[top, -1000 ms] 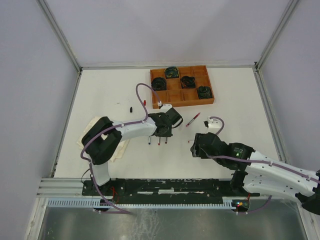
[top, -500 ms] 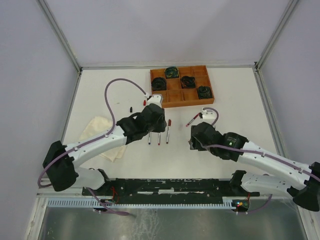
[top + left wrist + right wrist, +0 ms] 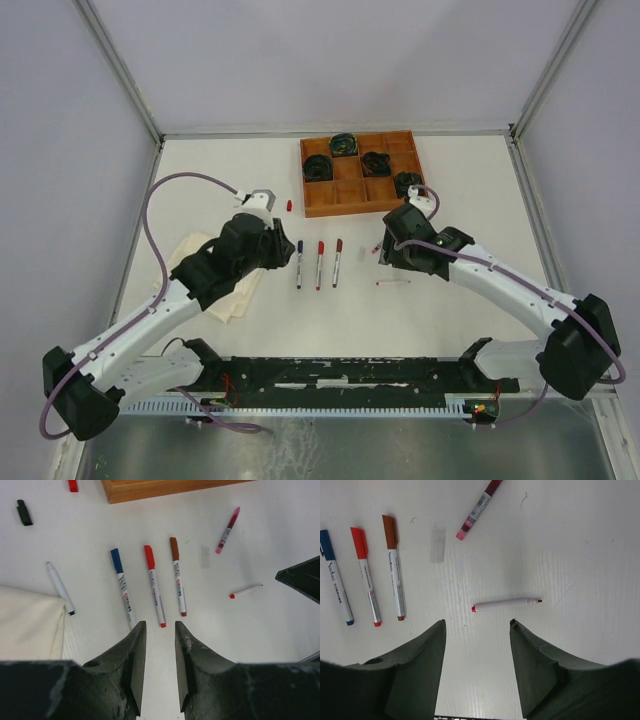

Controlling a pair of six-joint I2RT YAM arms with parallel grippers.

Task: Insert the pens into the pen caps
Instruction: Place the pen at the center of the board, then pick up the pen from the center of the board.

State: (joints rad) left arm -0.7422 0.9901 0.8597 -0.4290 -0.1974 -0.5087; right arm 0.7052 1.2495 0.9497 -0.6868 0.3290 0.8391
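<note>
A white counter (image 3: 480, 190). The left hand (image 3: 160, 627), narrow and empty, hangs by the ends of the blue pen (image 3: 122, 587), red pen (image 3: 154, 586) and brown pen (image 3: 177, 577), all capped, side by side. The right hand (image 3: 477, 625), wide and empty, hangs over an uncapped pen (image 3: 506, 603). A black cap (image 3: 22, 512) lies well apart.

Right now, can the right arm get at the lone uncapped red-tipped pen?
Probably yes: the pen lies alone just ahead of the right arm's open jaws, with nothing between them.
</note>
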